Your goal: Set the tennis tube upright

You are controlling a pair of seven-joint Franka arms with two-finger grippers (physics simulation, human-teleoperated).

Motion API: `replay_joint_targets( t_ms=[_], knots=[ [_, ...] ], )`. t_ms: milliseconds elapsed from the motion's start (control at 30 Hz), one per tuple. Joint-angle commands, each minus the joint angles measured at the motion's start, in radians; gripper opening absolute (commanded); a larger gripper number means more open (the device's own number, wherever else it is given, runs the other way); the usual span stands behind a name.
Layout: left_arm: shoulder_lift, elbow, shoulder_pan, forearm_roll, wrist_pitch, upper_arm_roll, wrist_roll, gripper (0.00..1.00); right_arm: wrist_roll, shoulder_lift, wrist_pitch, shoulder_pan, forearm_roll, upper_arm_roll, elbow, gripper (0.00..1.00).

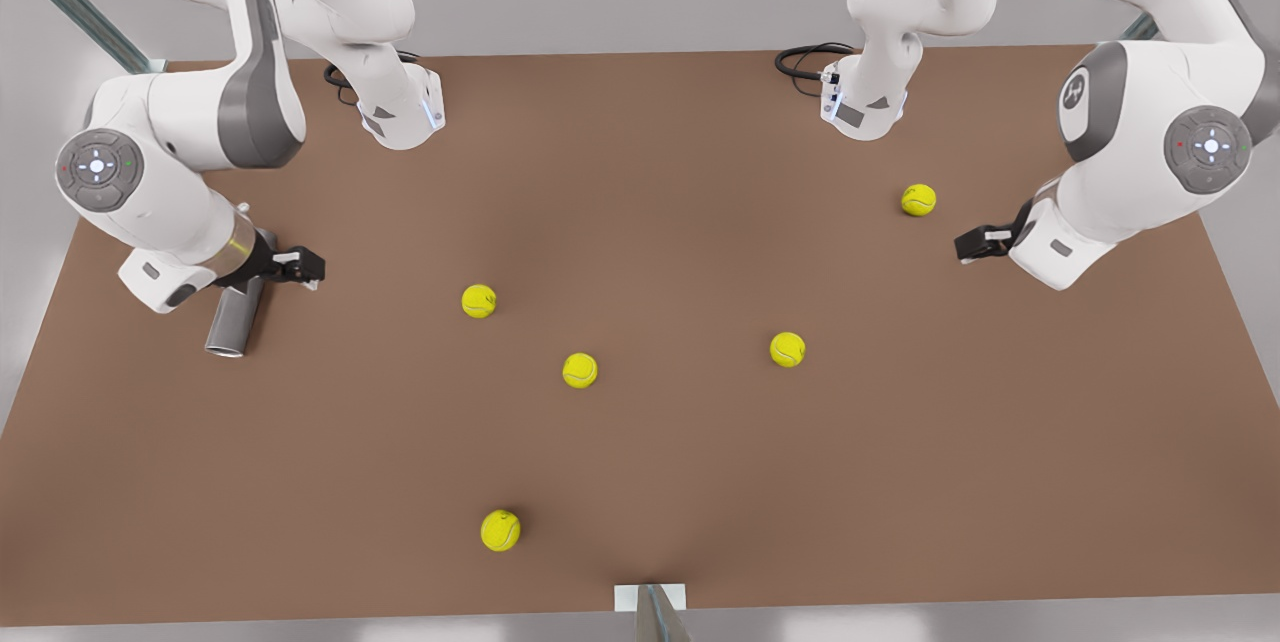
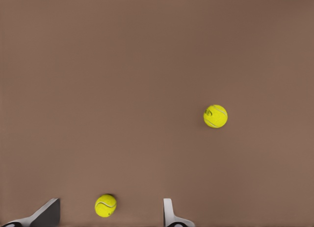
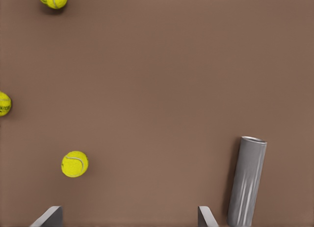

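The job has not really started. On the front view's left, the tennis tube [image 1: 236, 319] lies flat on the brown table [image 1: 650, 482], partly under the arm there. The right gripper [image 1: 305, 267] hangs just beside the tube, not touching it, with its two fingers [image 3: 206, 217] spread wide and holding nothing. Five yellow tennis balls [image 1: 579, 370] sit scattered across the middle, well apart from the tube. On the front view's right, the left gripper [image 1: 975, 244] waits near one ball, its fingers [image 2: 169, 214] spread wide too. The tube must be grabbed and stood on its end.
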Motion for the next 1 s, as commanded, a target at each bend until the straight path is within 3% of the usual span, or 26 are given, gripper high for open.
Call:
replay_joint_targets(
  t_ms=[0, 100, 133, 300, 433, 600, 733, 767, 833, 967],
  knots=[
    [0.000, 0.000, 0.001, 0.005, 0.000, 0.002, 0.000, 1.00, 0.000, 0.000, 0.000, -0.003, 0.000, 0.000, 0.001, 1.00],
    [0.008, 0.000, -0.001, 0.005, 0.002, 0.000, 0.000, 1.00, 0.002, 0.003, 0.000, -0.003, -0.004, 0.000, -0.013, 1.00],
    [0.011, 0.000, -0.001, 0.005, 0.002, 0.000, 0.000, 1.00, -0.001, 0.003, 0.015, -0.007, -0.018, -0.003, -0.105, 1.00],
    [0.015, 0.000, -0.002, 0.006, 0.003, 0.000, 0.002, 1.00, -0.047, 0.035, 0.149, -0.323, -0.020, -0.005, -0.319, 1.00],
    [0.021, 0.000, -0.002, 0.006, 0.011, -0.001, 0.002, 1.00, -0.050, 0.029, 0.173, -0.365, -0.021, -0.003, -0.387, 1.00],
    [0.021, 0.000, -0.004, 0.005, 0.011, -0.001, 0.000, 1.00, -0.231, 0.097, 0.468, -0.583, -0.020, 0.000, -0.548, 1.00],
    [0.031, 0.000, -0.004, 0.003, 0.011, -0.001, 0.000, 1.00, -0.280, 0.112, 0.537, -0.606, -0.026, -0.003, -0.596, 1.00],
    [0.032, 0.000, -0.004, 0.003, 0.011, -0.001, 0.000, 1.00, -0.306, 0.112, 0.656, -0.618, -0.053, -0.001, -0.654, 1.00],
    [0.032, 0.000, -0.004, 0.003, 0.009, -0.001, 0.000, 1.00, -0.339, 0.110, 0.713, -0.630, -0.053, -0.001, -0.681, 1.00],
    [0.032, 0.000, -0.004, 0.003, 0.008, -0.001, 0.000, 1.00, -0.339, 0.112, 0.749, -0.644, -0.053, 0.002, -0.723, 1.00]
  ],
)
